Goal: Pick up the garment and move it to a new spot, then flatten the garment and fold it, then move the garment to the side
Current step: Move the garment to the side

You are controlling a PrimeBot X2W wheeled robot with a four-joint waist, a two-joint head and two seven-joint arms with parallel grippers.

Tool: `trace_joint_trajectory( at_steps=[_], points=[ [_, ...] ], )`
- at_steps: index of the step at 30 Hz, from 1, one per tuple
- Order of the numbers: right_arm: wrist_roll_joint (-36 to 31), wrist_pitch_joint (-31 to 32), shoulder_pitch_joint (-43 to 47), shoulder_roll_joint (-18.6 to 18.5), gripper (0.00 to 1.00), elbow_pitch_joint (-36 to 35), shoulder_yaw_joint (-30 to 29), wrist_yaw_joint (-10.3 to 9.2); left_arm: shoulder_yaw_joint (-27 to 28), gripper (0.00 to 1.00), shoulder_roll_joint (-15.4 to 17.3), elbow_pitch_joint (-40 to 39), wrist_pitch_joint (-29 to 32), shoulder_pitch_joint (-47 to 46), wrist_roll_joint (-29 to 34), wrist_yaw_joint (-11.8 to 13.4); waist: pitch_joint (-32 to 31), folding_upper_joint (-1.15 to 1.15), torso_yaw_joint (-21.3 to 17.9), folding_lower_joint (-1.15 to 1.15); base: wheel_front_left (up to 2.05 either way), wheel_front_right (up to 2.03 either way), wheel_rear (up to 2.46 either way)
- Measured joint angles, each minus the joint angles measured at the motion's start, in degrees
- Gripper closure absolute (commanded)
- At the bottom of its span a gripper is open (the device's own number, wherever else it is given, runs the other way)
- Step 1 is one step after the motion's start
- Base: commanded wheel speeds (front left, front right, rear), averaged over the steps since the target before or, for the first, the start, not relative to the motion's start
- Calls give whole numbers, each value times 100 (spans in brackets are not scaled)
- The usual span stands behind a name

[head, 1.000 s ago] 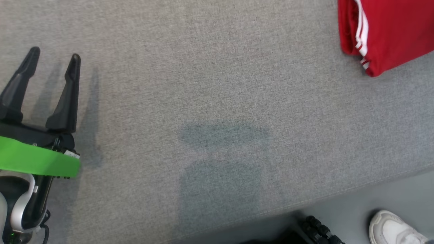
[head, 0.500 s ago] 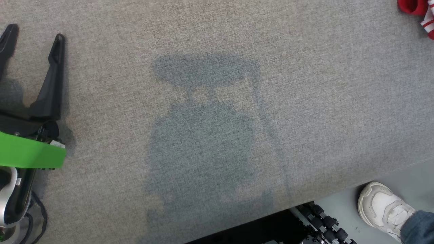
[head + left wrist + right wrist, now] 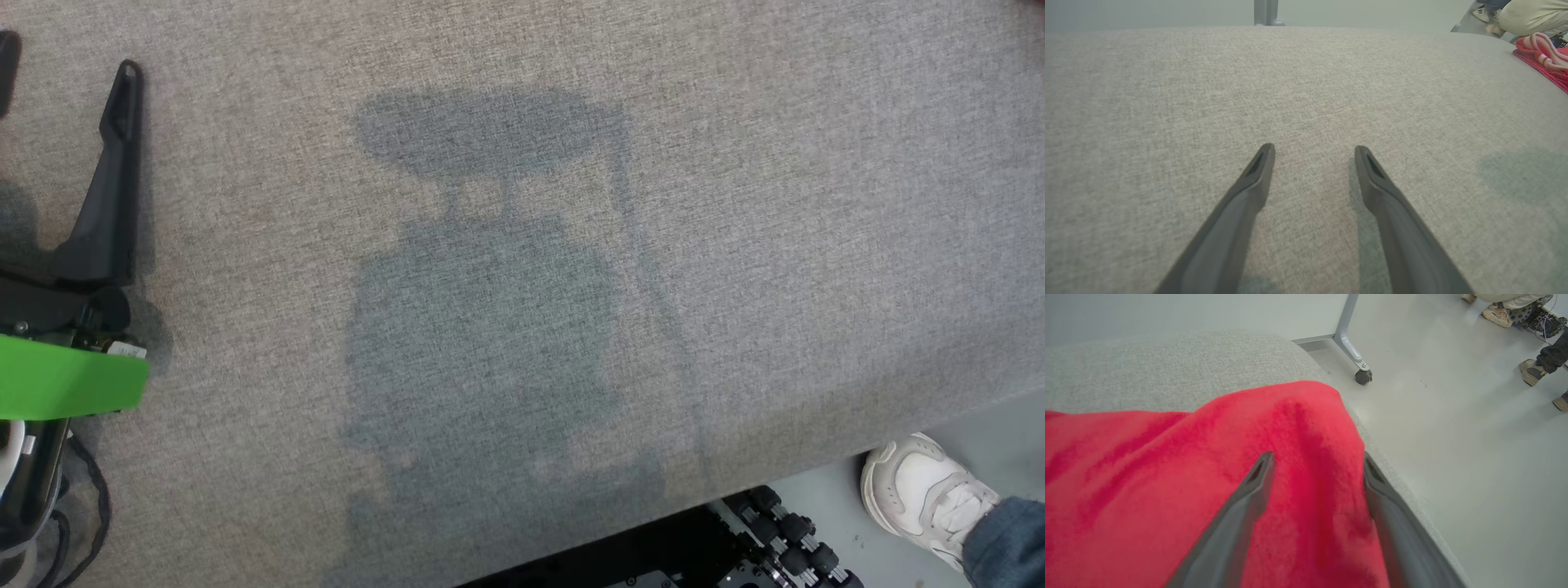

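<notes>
The garment [image 3: 1167, 490] is red fleece-like cloth lying at a corner of the grey padded table [image 3: 1147, 367]. My right gripper [image 3: 1317, 458] is open just over it, and a raised ridge of the cloth runs between the two fingers. In the left wrist view a red edge of the garment [image 3: 1543, 53] with white stripes lies far to the right. My left gripper [image 3: 1314, 150] is open and empty above bare table. In the head view the left gripper [image 3: 65, 61] sits at the far left, with one finger cut off by the edge.
The table's [image 3: 735, 245] near edge runs along the lower right, with my dark wheeled base [image 3: 775, 547] below it. A person's white shoe [image 3: 922, 490] stands on the floor there. A castered table leg [image 3: 1363, 375] and other people's feet [image 3: 1531, 371] are beyond the table's corner.
The head camera has swung, so the red garment has slid out past the top right of its picture and the shoe shows more fully. The left gripper remains open.
</notes>
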Motion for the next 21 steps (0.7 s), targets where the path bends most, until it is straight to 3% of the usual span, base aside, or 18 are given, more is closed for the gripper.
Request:
trace_joint_trajectory(
  at_steps=[4, 11, 21],
  points=[
    [-149, -269, -20, 192, 0, 407, -109, 0, -8, 0, -55, 62, -2, -9, 25, 0, -32, 0, 15, 0, 0, 0, 0],
    [-392, -435, 17, 124, 0, 1256, -477, 0, -46, 0, -188, 203, -9, -14, 25, 2, -182, 0, 83, 0, 0, 0, 0],
    [-436, -806, 138, 548, 0, 1635, -602, -4, -60, 0, -298, 342, -59, 16, 25, 19, -390, 0, 215, 0, 0, 0, 0]
  ],
)
